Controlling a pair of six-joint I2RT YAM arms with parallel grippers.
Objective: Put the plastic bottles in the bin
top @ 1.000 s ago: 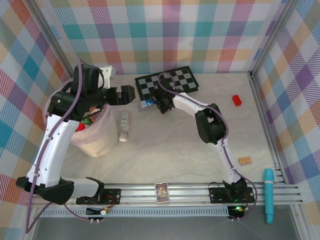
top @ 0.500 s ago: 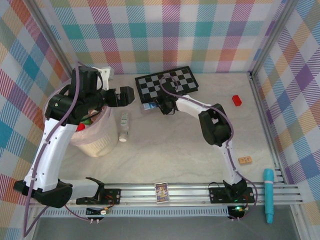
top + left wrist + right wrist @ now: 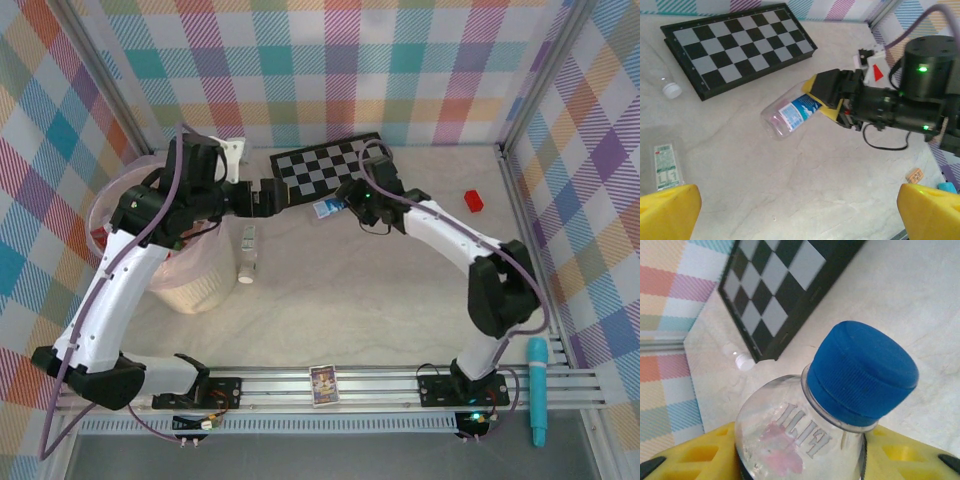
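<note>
The bin point(image 3: 195, 285) stands near left, under the left arm. Just right of it a clear bottle point(image 3: 247, 252) lies on the table point(image 3: 350, 290). Farther back the left gripper point(image 3: 278, 195) hovers, its fingers point(image 3: 667, 212) spread wide with nothing between them. Facing it, the right gripper point(image 3: 342, 203) is clamped on a blue-capped bottle point(image 3: 789, 112) by the body, just before the checkerboard point(image 3: 330, 165). A white-capped bottle point(image 3: 660, 75) lies beside the board's left end.

You've a clear bottle point(image 3: 774, 120) with blue cap point(image 3: 862, 372) and blue-white label point(image 3: 797, 107), yellow pads point(image 3: 700, 455) on your right end effector point(image 3: 815, 97), black-and-grey checkerboard point(image 3: 740, 47), cream bin point(image 3: 195, 290) lined pink, red block point(image 3: 473, 200), pale marbled surface point(image 3: 350, 300), pastel plaid walls point(image 3: 330, 60).
</note>
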